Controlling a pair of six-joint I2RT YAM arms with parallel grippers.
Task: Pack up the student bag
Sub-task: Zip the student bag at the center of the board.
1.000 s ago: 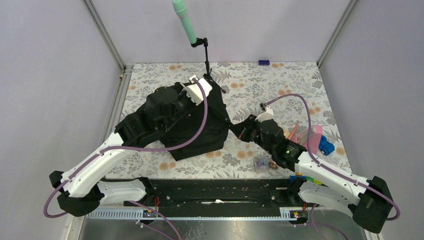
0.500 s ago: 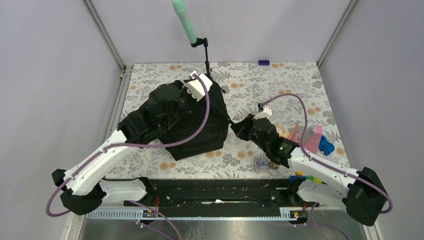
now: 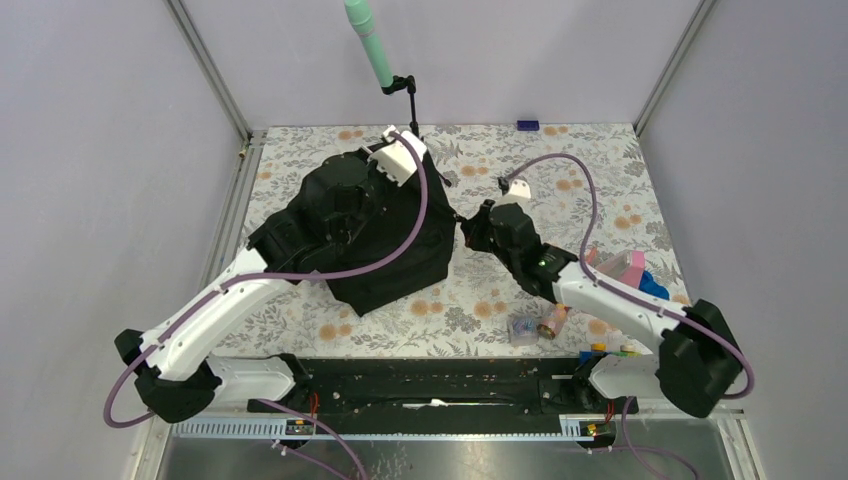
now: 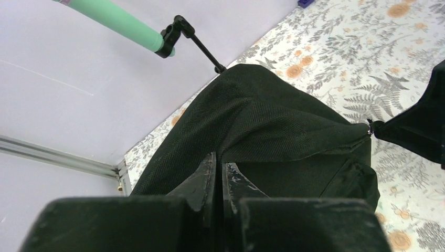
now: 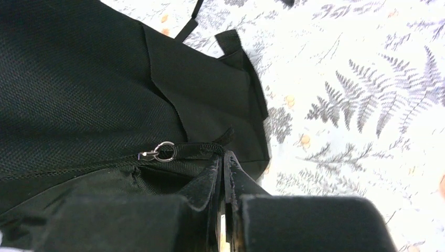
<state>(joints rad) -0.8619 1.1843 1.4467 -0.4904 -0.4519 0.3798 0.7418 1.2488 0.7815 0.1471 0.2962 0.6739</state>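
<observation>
- Plainly, the left jaws are pressed almost together with only a thin slit between them. They seem to pinch a fold of cloth at the top of the bag (image 4: 273,121), though the pinch itself is hidden.
- The right jaws are likewise closed tight, on the bag's edge just beside the zip ring (image 5: 165,152). Whether they hold the zip tape or the cloth next to it I cannot tell.
- The bag sits left of the middle of the table (image 3: 500,170). It is humped up under the left arm (image 3: 230,300), and its right corner is drawn out to a point toward the right arm (image 3: 600,295).
- Gripping it at two places probably serves to pull the zip line taut, so the slider can run instead of bunching the soft cloth.
- How far the mouth is open cannot be told, so I judge packing has not begun.
- A pink piece (image 3: 628,265) and a blue thing (image 3: 650,285) wait near the table's right side, well apart from the bag.
</observation>
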